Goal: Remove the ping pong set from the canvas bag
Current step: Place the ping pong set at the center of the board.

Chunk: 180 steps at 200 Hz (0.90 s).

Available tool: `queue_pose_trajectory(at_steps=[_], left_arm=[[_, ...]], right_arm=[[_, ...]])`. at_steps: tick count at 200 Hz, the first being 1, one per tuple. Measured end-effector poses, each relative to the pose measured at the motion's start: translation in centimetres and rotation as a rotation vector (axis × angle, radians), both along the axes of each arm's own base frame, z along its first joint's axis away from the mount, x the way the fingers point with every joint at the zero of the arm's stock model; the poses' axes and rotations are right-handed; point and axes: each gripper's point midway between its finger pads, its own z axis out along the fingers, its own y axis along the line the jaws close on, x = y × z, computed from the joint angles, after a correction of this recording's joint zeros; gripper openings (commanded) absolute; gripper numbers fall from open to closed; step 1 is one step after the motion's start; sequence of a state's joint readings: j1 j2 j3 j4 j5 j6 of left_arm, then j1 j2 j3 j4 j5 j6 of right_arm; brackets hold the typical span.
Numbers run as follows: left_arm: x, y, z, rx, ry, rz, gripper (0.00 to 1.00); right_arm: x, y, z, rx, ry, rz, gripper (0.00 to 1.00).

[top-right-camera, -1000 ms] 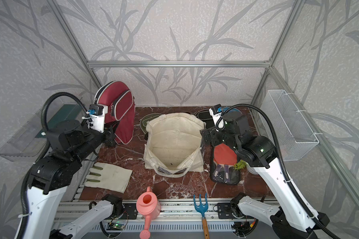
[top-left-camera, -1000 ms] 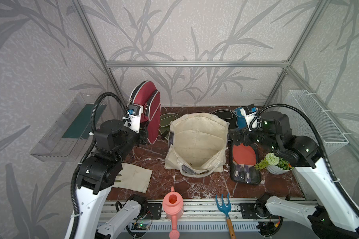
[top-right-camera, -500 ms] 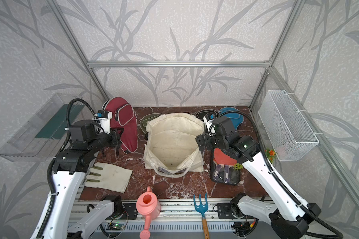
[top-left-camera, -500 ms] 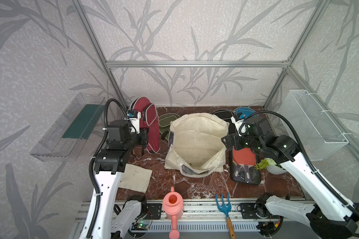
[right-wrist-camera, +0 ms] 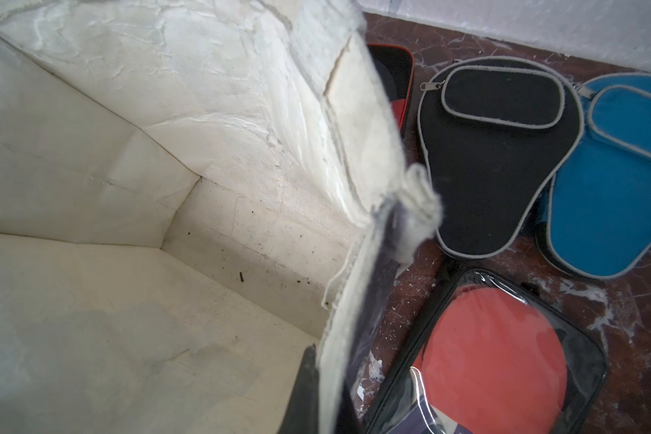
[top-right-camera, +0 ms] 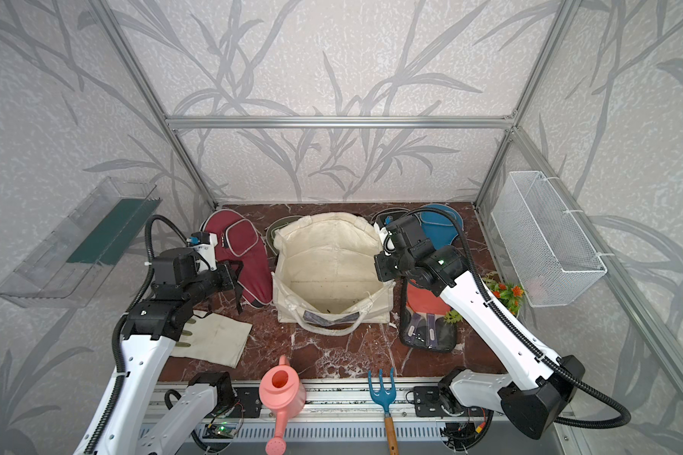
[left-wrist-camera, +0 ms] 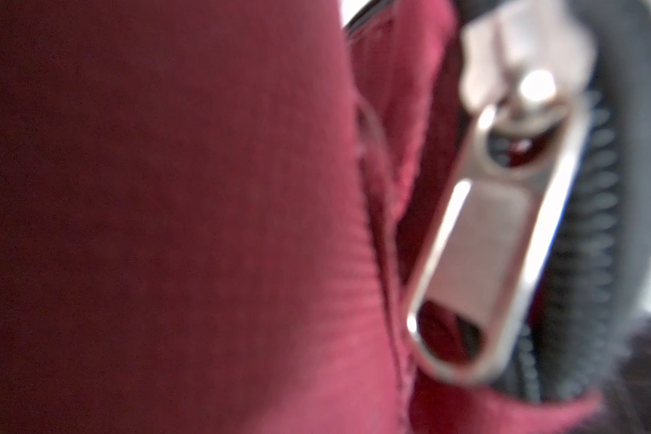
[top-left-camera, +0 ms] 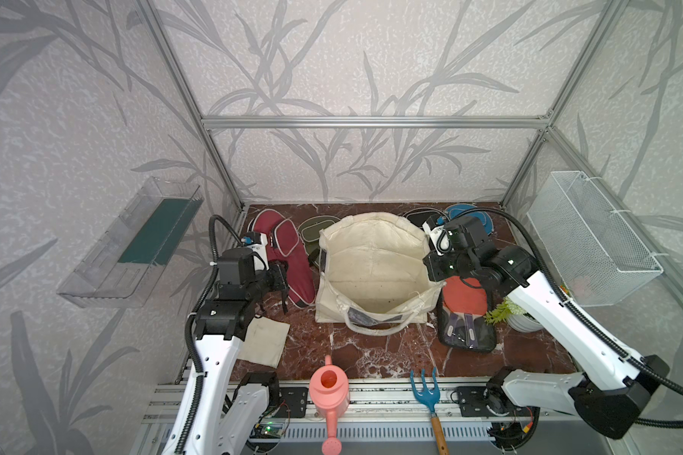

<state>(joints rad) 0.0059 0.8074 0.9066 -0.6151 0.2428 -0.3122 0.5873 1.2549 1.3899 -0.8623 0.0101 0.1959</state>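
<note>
1. Large cream canvas tote bag (top-left-camera: pixel 375 252), interior empty; right end effector (top-left-camera: pixel 435 279) is closed on its side rim, likely steadying it.
2. Maroon paddle-shaped zip case (top-left-camera: pixel 288 256), outside, beside bag; left end effector (top-left-camera: pixel 282 277) clamps it, probably for setting down.
3. Clear-fronted black case of red paddles (top-left-camera: pixel 466 315), flat on tabletop (top-left-camera: pixel 371 354), beside bag.
4. Black zip case (right-wrist-camera: pixel 493 161), blue zip case (right-wrist-camera: pixel 613 188), olive zip case (top-left-camera: pixel 312 236): lying behind bag.

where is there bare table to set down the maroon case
Best: the bare strip between the bag front and the watering can and fork. A narrower patch lies between the cloth and bag. Crowded: behind the bag, by the maroon case, around the clear case.
</note>
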Motion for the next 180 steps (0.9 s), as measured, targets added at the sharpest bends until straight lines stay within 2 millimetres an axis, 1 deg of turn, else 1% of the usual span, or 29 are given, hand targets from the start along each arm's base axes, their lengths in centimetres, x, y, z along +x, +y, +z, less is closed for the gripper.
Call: queue_pose_trajectory(at_steps=[22, 34, 55, 82, 128, 157, 180], left_arm=[[0.0, 0.6, -2.0, -0.03, 0.042, 0.061, 0.0], [0.0, 0.8, -2.8, -0.045, 0.055, 0.088, 0.0], [0.4, 1.1, -3.9, -0.07, 0.07, 0.127, 0.0], [1.1, 1.2, -5.1, -0.107, 0.078, 0.162, 0.0], [1.9, 1.6, -8.6, -0.171, 0.146, 0.228, 0.0], [2.3, 1.8, -10.9, -0.209, 0.194, 0.27, 0.0], [2.8, 1.8, -12.3, -0.227, 0.222, 0.284, 0.0]], right_arm=[[0.6, -1.3, 0.9, -0.012, -0.023, -0.026, 0.0], [0.7, -2.3, 0.9, -0.022, -0.019, -0.046, 0.0], [0.7, -3.4, 0.7, -0.035, -0.009, -0.067, 0.0], [0.6, -3.7, 0.5, -0.046, -0.003, -0.069, 0.0], [0.4, -4.5, 0.8, -0.045, -0.011, -0.082, 0.0], [0.3, -4.5, 0.5, -0.046, -0.006, -0.08, 0.0], [0.3, -4.4, 0.3, -0.042, -0.003, -0.075, 0.0]])
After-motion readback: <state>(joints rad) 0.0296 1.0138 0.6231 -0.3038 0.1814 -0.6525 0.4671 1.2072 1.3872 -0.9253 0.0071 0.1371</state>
